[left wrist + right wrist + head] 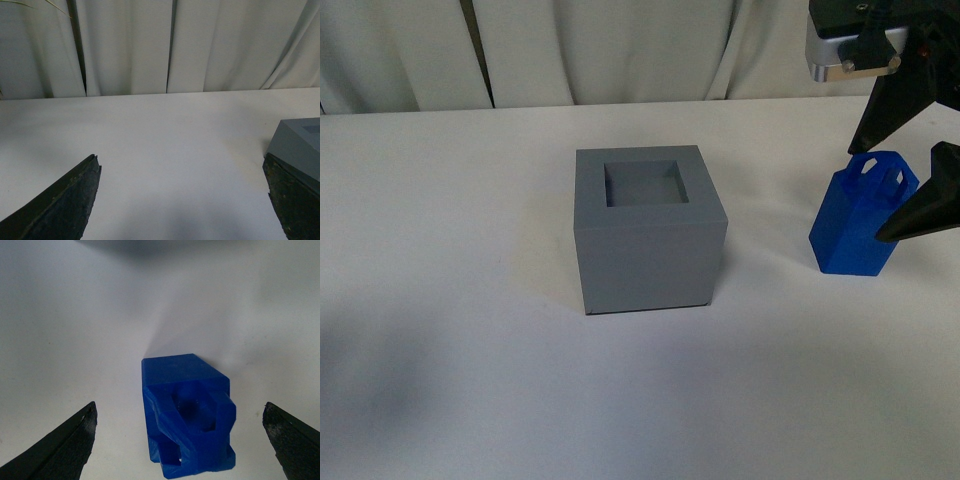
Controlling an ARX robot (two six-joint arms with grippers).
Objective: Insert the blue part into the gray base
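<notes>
The gray base (pixel 648 228) stands in the middle of the white table with its square recess up and empty. The blue part (pixel 860 215) stands upright to its right, loop handle on top. My right gripper (pixel 910 185) is open, just above the blue part, one finger on each side of the handle and not touching. In the right wrist view the blue part (pixel 187 412) lies between the open fingers (pixel 67 442), seen from above. My left gripper (pixel 182 200) is open and empty; a corner of the gray base (pixel 300 145) shows beside one finger.
The white table (pixel 450 300) runs back to pale curtains (pixel 600 50). A faint shadow lies on the table at the front left.
</notes>
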